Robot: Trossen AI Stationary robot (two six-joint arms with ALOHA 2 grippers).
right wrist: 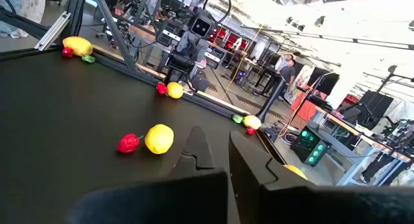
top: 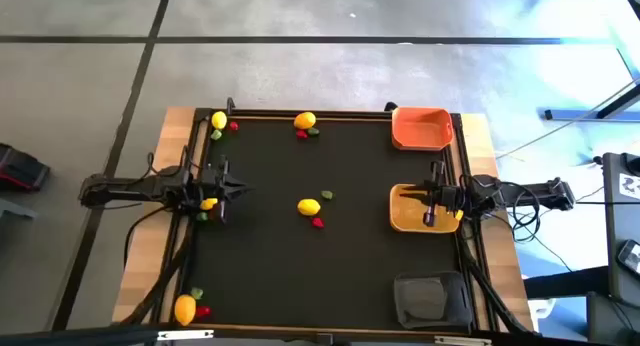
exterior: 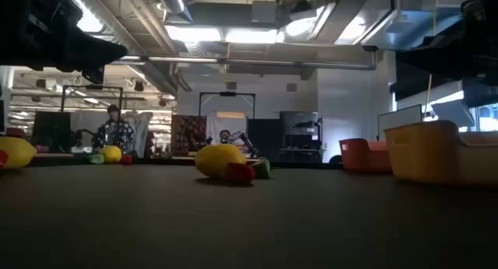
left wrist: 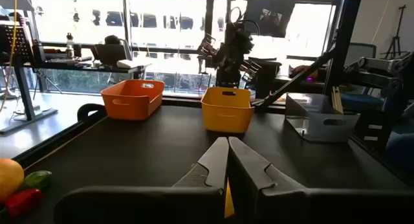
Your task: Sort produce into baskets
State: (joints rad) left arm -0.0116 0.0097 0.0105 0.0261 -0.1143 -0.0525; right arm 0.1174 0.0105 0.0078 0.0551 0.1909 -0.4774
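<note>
Currently the left gripper [top: 232, 189] hangs at the left side of the black table [top: 360, 166], its fingers [left wrist: 213, 160] pressed together on nothing; a yellow lemon [top: 208, 203] with green and red bits lies just beside it. Opposite, the right gripper [top: 428, 196] hovers over the yellow-tan basket [top: 400, 214] at the right side, its fingers [right wrist: 197, 149] likewise drawn together and empty.

Outward from there, a lemon in the middle of the table [top: 309, 207] lies with a red piece [top: 318, 223] touching it and a green piece [top: 326, 195] near it. Along the far edge a lemon [top: 305, 120] sits with red and green pieces, and another lemon [top: 219, 120] lies in the far left corner. In the near left corner lies one more lemon [top: 185, 308] with a red piece [top: 203, 311].

The orange basket [top: 421, 127] stands in the far right corner, just beyond the yellow-tan one, and the dark grey basket [top: 432, 298] sits in the near right corner. A person [exterior: 115, 131] shows in the room behind the table.
</note>
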